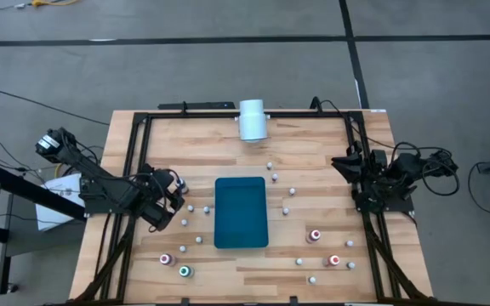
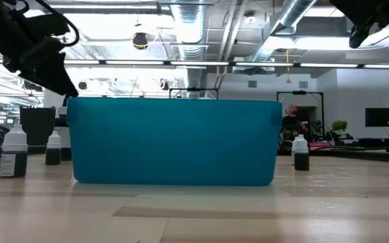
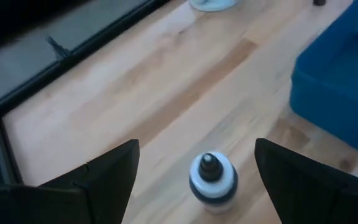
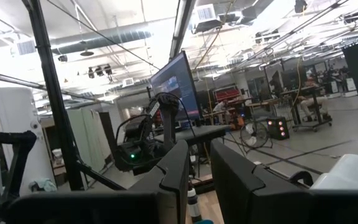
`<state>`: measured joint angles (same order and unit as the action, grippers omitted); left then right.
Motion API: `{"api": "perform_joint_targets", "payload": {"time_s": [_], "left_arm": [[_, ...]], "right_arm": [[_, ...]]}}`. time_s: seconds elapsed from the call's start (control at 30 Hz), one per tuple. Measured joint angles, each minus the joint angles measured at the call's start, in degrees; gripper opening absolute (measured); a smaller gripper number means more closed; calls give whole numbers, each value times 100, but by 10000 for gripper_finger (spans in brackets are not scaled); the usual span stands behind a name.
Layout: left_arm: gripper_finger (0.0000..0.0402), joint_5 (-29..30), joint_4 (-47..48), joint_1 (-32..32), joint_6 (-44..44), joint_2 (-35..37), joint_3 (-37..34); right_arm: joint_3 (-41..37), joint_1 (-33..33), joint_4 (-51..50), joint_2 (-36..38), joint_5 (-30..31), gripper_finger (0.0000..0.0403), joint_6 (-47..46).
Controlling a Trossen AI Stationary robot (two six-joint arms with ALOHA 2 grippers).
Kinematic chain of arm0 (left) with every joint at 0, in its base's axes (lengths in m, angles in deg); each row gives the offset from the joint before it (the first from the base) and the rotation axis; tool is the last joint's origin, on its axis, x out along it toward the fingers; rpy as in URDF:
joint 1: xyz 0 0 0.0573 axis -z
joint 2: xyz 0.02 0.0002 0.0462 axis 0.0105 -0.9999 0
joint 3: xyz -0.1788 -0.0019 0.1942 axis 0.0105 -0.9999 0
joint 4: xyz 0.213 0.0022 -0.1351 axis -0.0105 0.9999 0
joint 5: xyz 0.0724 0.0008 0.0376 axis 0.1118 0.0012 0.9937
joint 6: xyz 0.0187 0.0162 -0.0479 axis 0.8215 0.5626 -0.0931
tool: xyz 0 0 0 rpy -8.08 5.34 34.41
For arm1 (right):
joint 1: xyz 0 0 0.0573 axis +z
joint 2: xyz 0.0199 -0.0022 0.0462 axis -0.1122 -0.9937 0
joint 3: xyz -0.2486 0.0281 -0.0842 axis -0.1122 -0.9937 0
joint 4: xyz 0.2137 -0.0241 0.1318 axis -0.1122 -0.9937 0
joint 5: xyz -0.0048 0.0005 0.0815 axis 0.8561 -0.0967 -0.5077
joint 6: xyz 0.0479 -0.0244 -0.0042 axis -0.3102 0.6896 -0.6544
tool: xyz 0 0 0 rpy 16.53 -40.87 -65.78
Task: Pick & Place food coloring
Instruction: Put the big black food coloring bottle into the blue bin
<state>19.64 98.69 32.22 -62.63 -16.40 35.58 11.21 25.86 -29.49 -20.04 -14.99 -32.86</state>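
Left fingers [image 3: 98, 183] short of coloring btl [image 3: 212, 179]

Pale blond wood-plank worktop [image 1: 313, 161], black metal frame edging. Teal rectangular plastic tray [image 1: 242, 212]. Tiny food coloring bottles [image 1: 316, 235]: red or green tops ringed white, others whitish. Beyond the black left pincer [image 3: 194, 171] fingers: one small white-shouldered bottle with black tip [image 3: 212, 176]. White cylinder [image 1: 252, 119].

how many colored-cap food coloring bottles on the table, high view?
4. Two lie left of the teal tray near the table's front edge: red-topped bottle and green-topped bottle. Two lie right of it: upper red bottle and lower red bottle. The left arm may hide more.
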Motion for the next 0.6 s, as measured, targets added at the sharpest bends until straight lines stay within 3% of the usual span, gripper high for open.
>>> {"api": "perform_joint_targets", "payload": {"time_s": [0.27, 0.6], "left_arm": [[313, -33, -148, 0, -259, 0, -256], [313, -28, -333, 2, 10, 0, -342]], "right_arm": [[0, 1, 0, 1, 2, 59, -9], [0, 1, 0, 0, 2, 59, -6]]}}
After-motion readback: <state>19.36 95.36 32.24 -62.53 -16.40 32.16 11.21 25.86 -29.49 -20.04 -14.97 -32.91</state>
